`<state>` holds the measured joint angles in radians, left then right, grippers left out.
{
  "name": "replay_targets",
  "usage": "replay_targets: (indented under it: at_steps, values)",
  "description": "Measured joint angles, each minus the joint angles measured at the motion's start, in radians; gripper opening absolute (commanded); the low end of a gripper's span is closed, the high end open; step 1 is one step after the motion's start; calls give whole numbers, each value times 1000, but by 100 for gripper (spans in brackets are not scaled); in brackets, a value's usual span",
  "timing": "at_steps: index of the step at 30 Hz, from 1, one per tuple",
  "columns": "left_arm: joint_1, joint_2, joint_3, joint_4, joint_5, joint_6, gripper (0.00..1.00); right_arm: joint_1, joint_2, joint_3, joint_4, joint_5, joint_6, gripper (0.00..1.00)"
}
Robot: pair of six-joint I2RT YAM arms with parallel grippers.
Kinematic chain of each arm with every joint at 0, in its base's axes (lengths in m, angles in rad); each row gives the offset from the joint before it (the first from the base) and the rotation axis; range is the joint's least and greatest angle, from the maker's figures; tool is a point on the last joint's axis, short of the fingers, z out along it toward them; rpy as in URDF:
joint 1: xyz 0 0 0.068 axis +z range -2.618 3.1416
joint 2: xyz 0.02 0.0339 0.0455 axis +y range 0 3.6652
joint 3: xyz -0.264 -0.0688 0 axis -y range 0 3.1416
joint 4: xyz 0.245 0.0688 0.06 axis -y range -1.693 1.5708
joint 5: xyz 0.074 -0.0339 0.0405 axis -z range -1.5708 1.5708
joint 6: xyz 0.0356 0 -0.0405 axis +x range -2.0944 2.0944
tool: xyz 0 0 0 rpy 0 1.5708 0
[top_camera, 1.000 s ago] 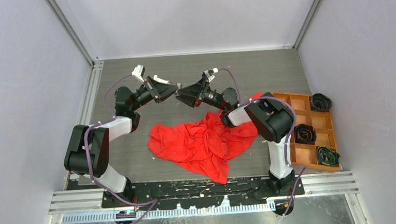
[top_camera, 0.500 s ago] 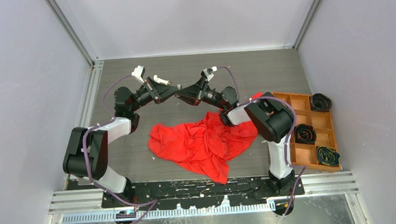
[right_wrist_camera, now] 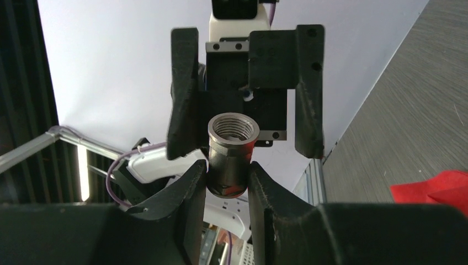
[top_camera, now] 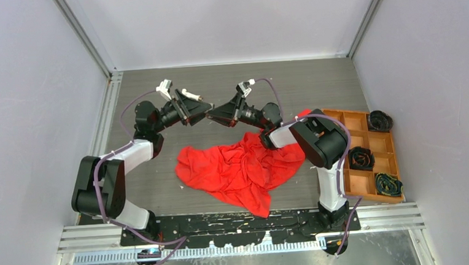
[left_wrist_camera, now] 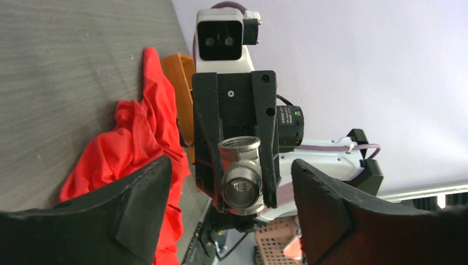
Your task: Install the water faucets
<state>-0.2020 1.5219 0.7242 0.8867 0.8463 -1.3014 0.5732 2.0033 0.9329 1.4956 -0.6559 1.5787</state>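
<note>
Between R jaws | fitting (right_wrist_camera: 233, 154) pinched | top cam: too small

White arms (top_camera: 136, 152) with black joints trail purple cables (left_wrist_camera: 331, 148) and black fingers (right_wrist_camera: 176, 212).

Closed cell with plain pale lilac-white wall panels (top_camera: 26, 90) on left, back and right. Grey wood-grain tabletop (top_camera: 315, 81) as work surface, fine horizontal streaks. Silver aluminium corner rails (top_camera: 83, 37) slanting up at both back corners. Silver slotted aluminium frame bars (top_camera: 391, 216) along near edge, shiny scuffed metal sheet (top_camera: 381, 259) below. Soft, even, diffuse light. Right wrist view: dark area past wall edge with bright white vertical strip (right_wrist_camera: 83, 171).
</note>
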Motion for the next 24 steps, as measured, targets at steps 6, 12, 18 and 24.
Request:
replay_targets:
  at_steps: [6, 12, 18, 24]
  values:
    - [36, -79, 56, -266, 85, 97, 91, -45, 0, 0, 1, -165, -9, 0]
    - [74, -153, 288, -788, 169, 393, 95, -118, 0, 13, -2, -376, -11, 0]
    - [63, -165, 439, -1189, 202, 672, 97, -113, 0, 29, 3, -560, -14, 0]
    - [-2, -132, 486, -1426, 209, 819, 98, -96, 0, 68, 6, -657, -16, 1]
